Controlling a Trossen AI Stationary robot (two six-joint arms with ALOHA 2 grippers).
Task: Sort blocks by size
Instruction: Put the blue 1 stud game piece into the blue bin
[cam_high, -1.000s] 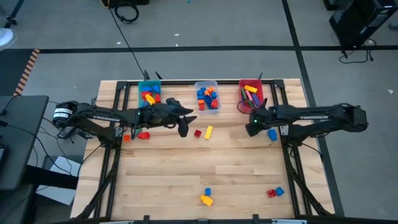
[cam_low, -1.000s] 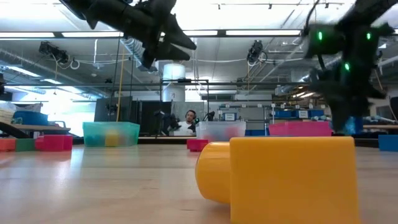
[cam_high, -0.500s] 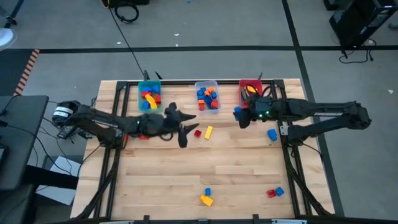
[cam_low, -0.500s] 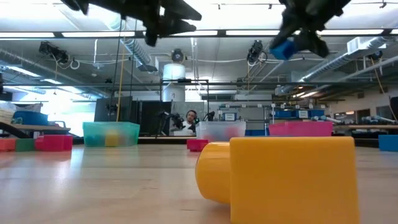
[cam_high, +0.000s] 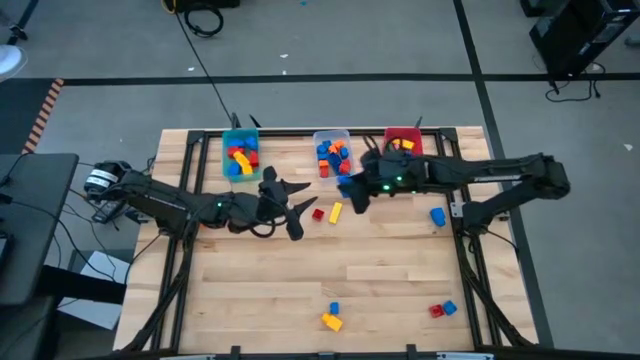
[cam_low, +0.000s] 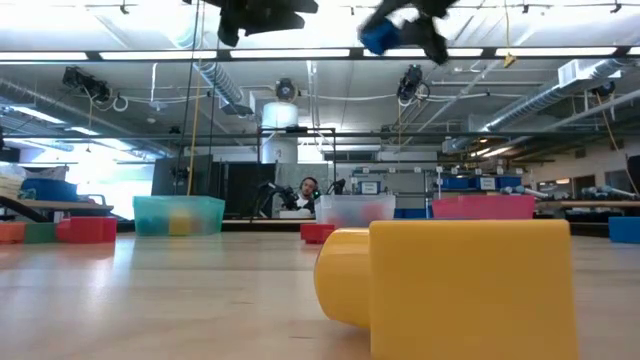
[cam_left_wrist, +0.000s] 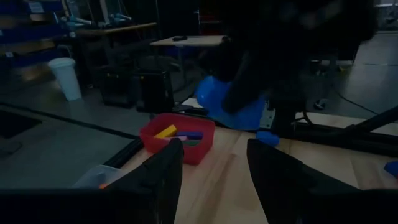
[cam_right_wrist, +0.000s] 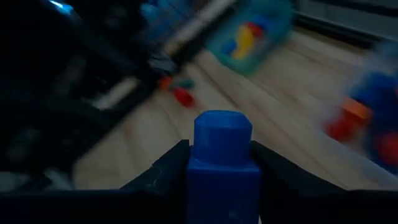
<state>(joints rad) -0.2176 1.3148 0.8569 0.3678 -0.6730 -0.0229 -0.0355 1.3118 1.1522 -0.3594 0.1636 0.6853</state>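
The left gripper (cam_high: 296, 207) hovers with parted, empty fingers over the table (cam_high: 400, 270), near a red block (cam_high: 318, 213) and a yellow block (cam_high: 335, 211). To its right, the right gripper (cam_high: 347, 186) is clamped on a blue block (cam_right_wrist: 221, 158), raised just in front of the clear bin (cam_high: 333, 155)

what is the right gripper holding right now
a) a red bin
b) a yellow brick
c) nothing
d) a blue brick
d: the right gripper is shut on a blue brick, seen between its fingers in the right wrist view and raised in the low view.
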